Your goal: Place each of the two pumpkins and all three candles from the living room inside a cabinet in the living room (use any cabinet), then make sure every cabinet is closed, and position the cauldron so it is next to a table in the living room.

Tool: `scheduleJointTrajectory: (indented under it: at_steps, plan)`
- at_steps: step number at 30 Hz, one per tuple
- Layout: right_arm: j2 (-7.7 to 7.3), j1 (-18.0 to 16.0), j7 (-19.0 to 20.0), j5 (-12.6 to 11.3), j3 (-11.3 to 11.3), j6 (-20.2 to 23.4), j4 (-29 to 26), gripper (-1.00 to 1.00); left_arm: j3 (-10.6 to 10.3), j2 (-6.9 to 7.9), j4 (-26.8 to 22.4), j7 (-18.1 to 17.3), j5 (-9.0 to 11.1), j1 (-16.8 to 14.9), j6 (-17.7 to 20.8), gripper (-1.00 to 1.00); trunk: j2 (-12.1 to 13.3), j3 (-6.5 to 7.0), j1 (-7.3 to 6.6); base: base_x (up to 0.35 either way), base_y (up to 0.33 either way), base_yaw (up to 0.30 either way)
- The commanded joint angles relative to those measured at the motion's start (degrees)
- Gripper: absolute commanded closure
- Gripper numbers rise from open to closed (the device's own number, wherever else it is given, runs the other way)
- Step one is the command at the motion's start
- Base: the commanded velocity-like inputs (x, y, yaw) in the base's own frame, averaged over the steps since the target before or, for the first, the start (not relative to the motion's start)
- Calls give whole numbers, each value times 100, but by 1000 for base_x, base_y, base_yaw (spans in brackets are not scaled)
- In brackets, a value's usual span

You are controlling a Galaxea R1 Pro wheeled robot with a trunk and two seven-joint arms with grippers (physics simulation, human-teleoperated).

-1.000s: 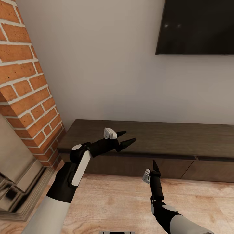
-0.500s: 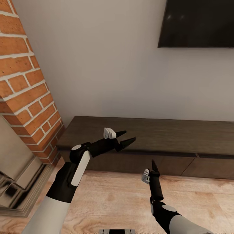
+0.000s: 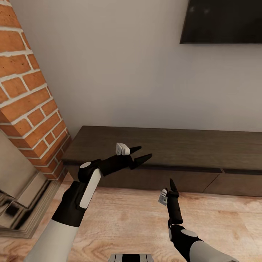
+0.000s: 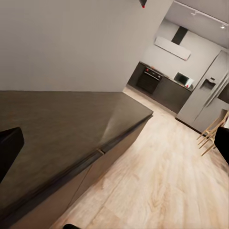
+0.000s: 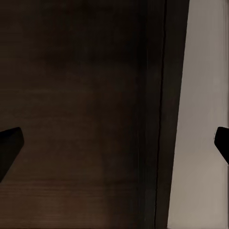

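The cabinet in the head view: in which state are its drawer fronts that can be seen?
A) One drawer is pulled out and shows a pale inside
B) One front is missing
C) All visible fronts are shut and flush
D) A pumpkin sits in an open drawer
C: the cabinet shows flat dark fronts with only thin seams between them, with no pale interior showing, and the left gripper hangs open before it.

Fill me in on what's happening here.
The robot faces the long dark cabinet against the wall, between a brick fireplace and a wall TV. Both hands are open and empty: the left hand hovers over the cabinet's front edge, the right hand points at its shut drawer fronts. No pumpkins, candles or cauldron in sight.
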Motion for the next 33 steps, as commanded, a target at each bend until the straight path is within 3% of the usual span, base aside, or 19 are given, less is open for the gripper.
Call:
scheduleJointTrajectory:
  at_steps: [1,28,33]
  plan:
    - [0,0,-25,0,0,-1,-2,-100,0,1,0,-8,2,-1,-4,-100,0,0,0,0,0,0]
    - [2,0,-139,-4,1,17,-4,-100,-4,15,7,-35,9,15,-221,-100,0,0,0,47,18,0]
    - [0,0,-139,-26,-6,61,-11,-100,-8,11,4,-28,9,9,-210,-100,0,0,0,225,0,0]
